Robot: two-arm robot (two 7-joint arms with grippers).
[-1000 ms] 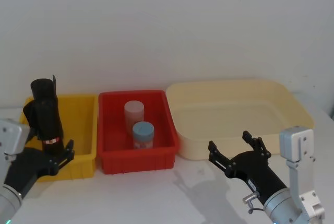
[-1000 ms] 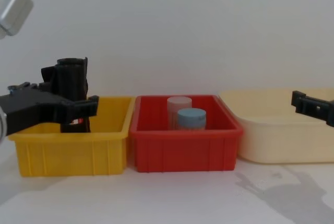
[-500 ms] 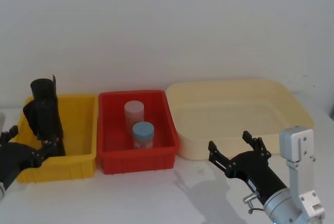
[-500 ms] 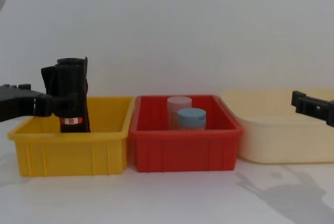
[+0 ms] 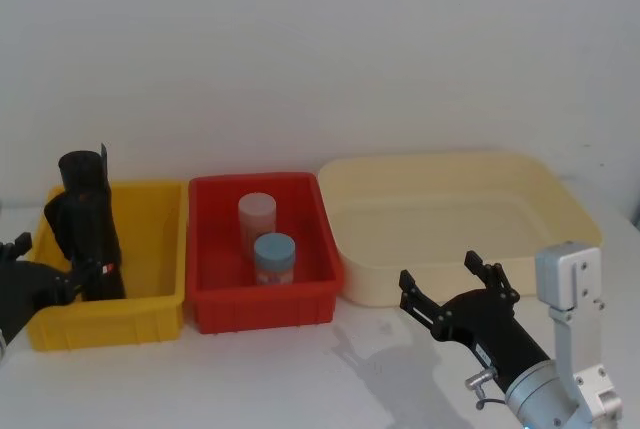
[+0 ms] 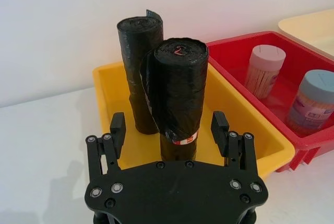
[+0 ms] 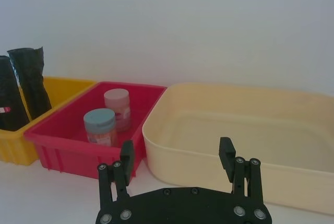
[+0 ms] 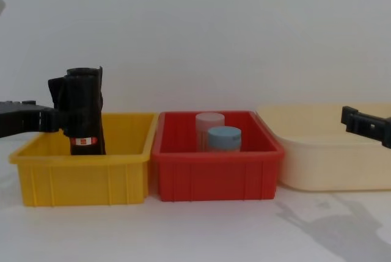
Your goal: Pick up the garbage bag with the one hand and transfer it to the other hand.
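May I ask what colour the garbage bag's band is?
Red and white band; see left wrist view.

Left gripper [image 6: 168,121] and right gripper [image 5: 440,270] low, level, fingers [image 6: 117,128] seemingly wide apart.

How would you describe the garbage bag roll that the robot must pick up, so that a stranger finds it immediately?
Find the yellow plastic bin, leftmost of three bins. Two black upright rolls stand in it. The garbage bag is the thicker one, with a red-and-white label band near its base; the slimmer roll shows none.
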